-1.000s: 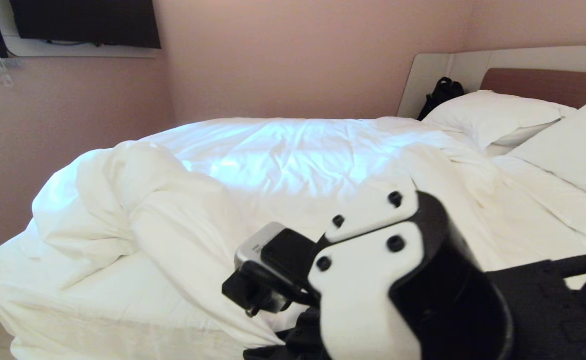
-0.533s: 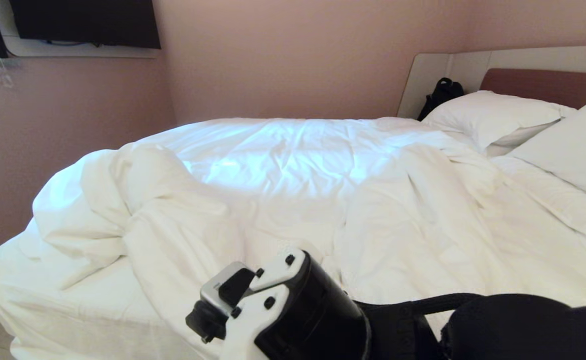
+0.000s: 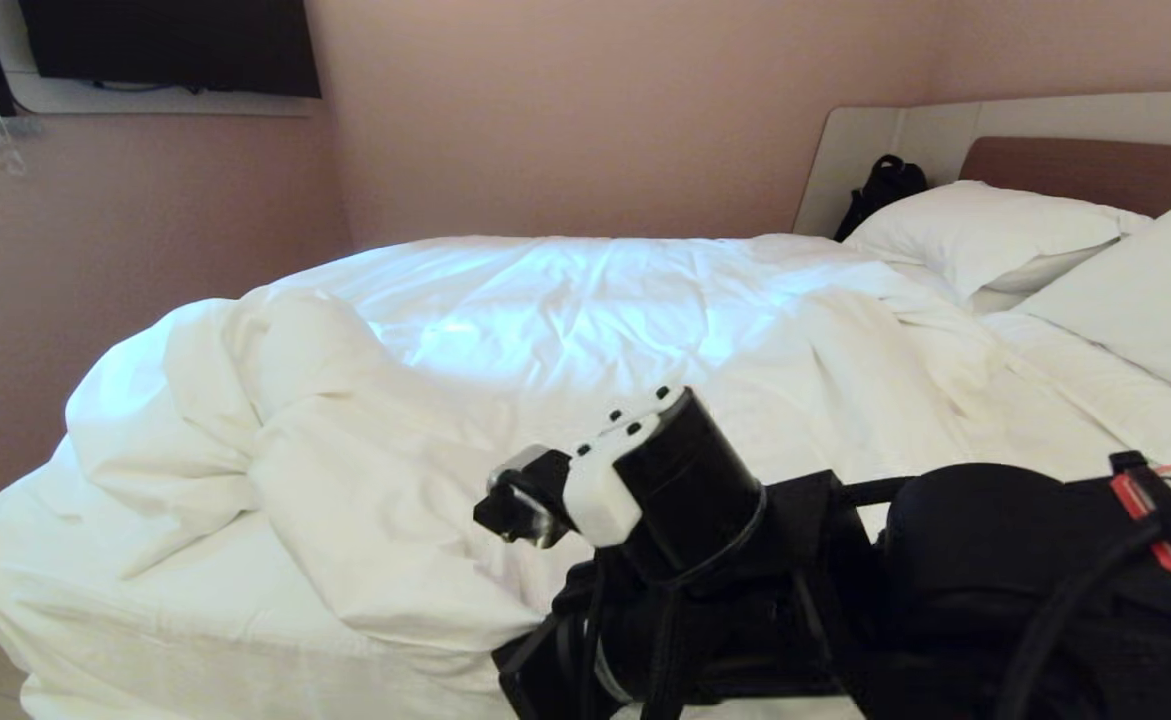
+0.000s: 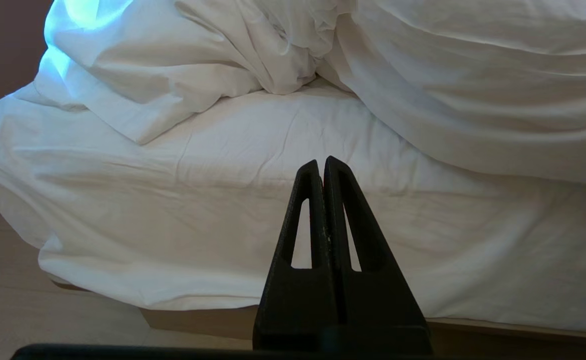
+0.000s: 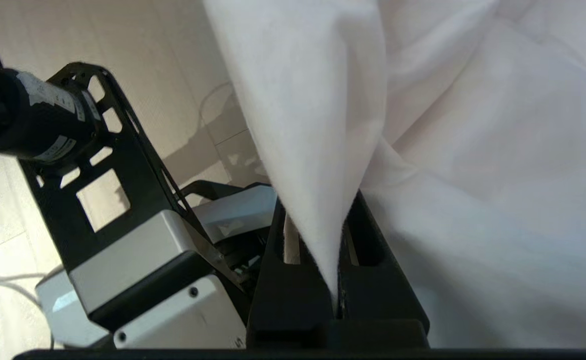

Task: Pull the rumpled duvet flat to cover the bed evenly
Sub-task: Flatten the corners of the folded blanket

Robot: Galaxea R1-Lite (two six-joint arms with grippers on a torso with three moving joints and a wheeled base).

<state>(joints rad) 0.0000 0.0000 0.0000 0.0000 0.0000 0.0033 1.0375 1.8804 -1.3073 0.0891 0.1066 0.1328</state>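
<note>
The white duvet (image 3: 365,470) lies bunched in thick folds towards the foot of the bed (image 3: 195,610), flatter in the middle. Bare mattress sheet shows at the near left corner. My right arm (image 3: 685,490) reaches over the near edge, its fingers hidden in the head view. The right wrist view shows my right gripper (image 5: 319,196) shut on a hanging fold of the duvet (image 5: 313,100), above the floor. My left gripper (image 4: 323,162) is shut and holds nothing. It is low beside the bed (image 4: 222,200), facing the sheet under the duvet (image 4: 473,100).
Two white pillows (image 3: 985,235) (image 3: 1145,300) lie at the brown headboard (image 3: 1085,165), with a black bag (image 3: 885,185) behind them. Pink walls close in the far side and the foot. A dark screen (image 3: 165,45) hangs top left. Pale floor (image 4: 12,300) runs along the near side.
My right arm dropped towards the near left edge, then rose again and moved right over the bed's near side. The duvet's near folds shifted slightly with it.
</note>
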